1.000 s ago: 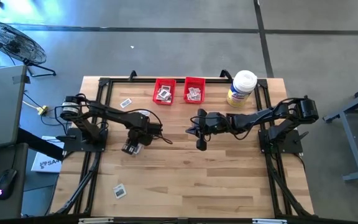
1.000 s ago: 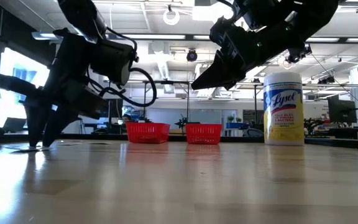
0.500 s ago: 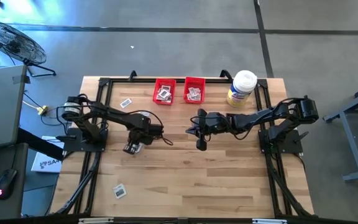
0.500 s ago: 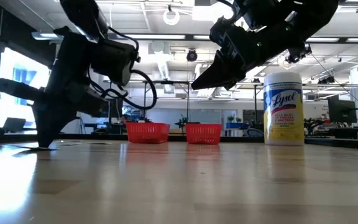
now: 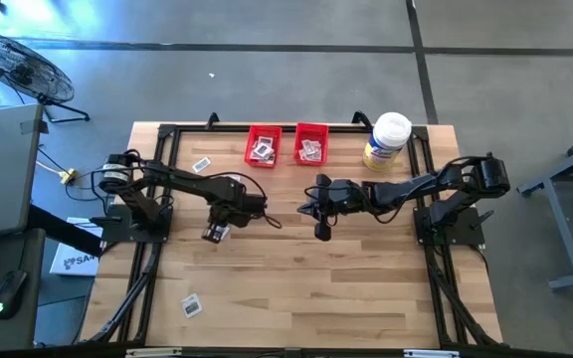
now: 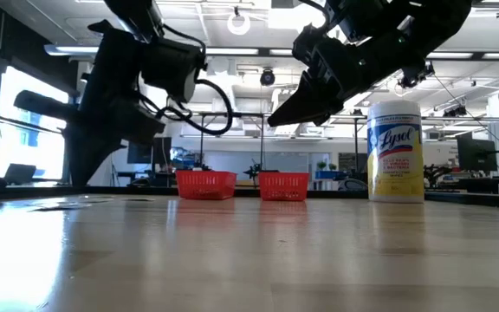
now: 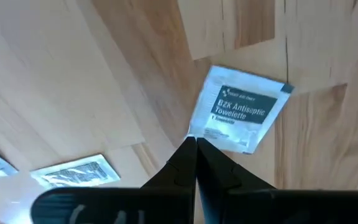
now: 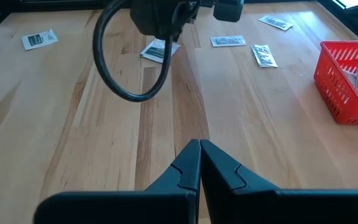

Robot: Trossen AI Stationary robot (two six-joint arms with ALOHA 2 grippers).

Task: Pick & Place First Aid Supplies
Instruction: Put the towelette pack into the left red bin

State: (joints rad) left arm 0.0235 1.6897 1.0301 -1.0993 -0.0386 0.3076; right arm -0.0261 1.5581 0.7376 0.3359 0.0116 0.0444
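We hold our left gripper (image 7: 196, 142) over the left half of the wooden table (image 5: 306, 288), its two fingers pressed together above a white wipe packet (image 7: 241, 110) with dark print. In the high view that packet (image 5: 213, 234) shows just below the gripper, between the arm's base and the table's middle. In the right wrist view it lies flat on the wood under the left arm.

Our right gripper (image 8: 199, 144) waits near the table's centre with its fingers closed on nothing.

More packets lie loose: one near the far left edge (image 5: 202, 164), one alone near the front left (image 5: 191, 305), and, in the right wrist view, three in a loose row (image 8: 228, 41) near the red bins. Another packet (image 7: 74, 172) lies on the wood near the one below the fingers in the left wrist view.

Two red bins sit side by side at the far edge, the left bin (image 5: 264, 146) and the right bin (image 5: 311, 145), each with packets inside. A white-lidded yellow jar (image 5: 386, 141) stands just to the right of them.
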